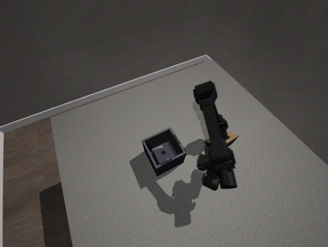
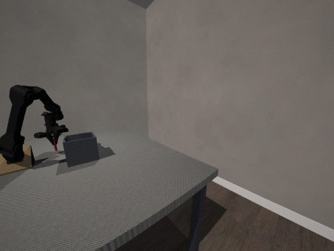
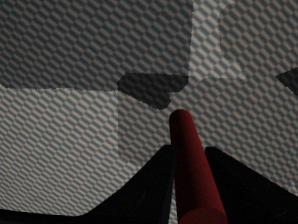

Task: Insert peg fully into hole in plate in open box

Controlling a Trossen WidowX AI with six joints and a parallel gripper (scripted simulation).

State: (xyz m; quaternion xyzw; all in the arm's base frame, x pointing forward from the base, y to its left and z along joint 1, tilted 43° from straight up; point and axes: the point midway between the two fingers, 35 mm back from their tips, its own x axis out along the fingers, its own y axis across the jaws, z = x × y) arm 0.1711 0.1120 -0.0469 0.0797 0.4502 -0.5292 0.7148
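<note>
The red peg [image 3: 193, 176] stands between my two dark fingers in the wrist view, pointing down at the mat. It also shows in the exterior view [image 2: 55, 144] hanging below my gripper [image 2: 52, 137], just left of the open dark box [image 2: 80, 149]. My gripper is shut on the peg and holds it just above the table. In the top view the box [image 1: 163, 151] sits left of my gripper [image 1: 213, 178], and the plate with its hole [image 1: 163, 152] shows at the box's bottom. The arm hides the peg in that view.
The arm's base stands on a wooden block [image 2: 19, 160] at the table's left. The table's near edge [image 2: 178, 197] drops off to a wooden floor. A wall stands behind the table.
</note>
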